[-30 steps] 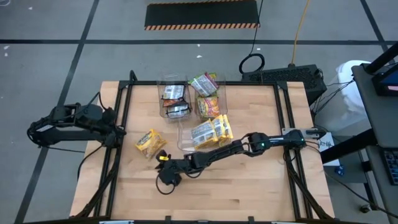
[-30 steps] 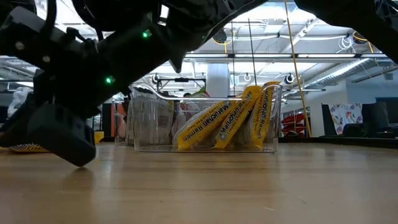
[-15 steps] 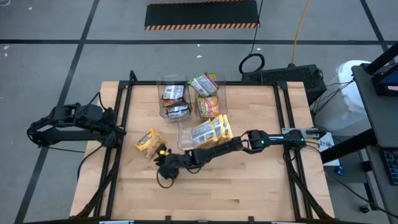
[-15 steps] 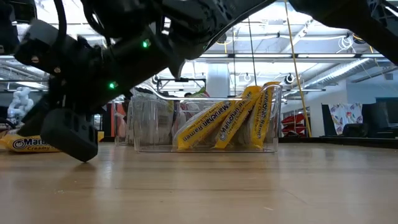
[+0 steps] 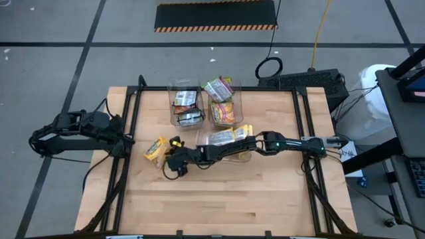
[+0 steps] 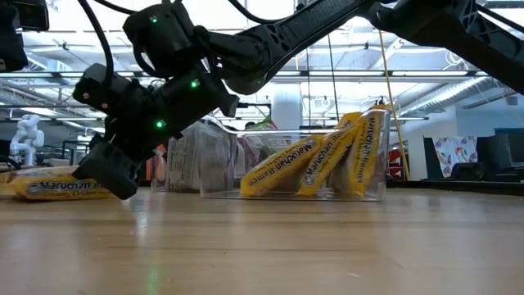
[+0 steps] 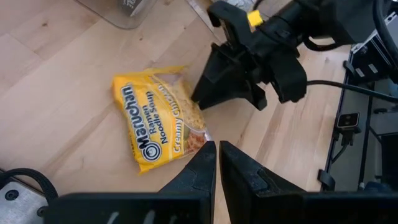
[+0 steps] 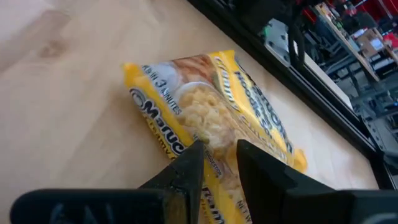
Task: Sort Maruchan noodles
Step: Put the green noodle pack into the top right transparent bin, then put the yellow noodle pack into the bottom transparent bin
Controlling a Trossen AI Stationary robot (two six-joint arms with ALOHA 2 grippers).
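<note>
Just past the right claw (image 8: 214, 163) tips: loose yellow noodle packet (image 5: 155, 149) | claw released (not touching) | step: reaching | next: lower, pinch it.

Black jointed arms, green lights, yellow tag

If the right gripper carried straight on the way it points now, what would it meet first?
Most likely the loose yellow noodle packet lying flat on the table. The right gripper, fingers slightly apart, points down at the packet's near edge and looks very close, though I cannot tell whether it already touches.
</note>
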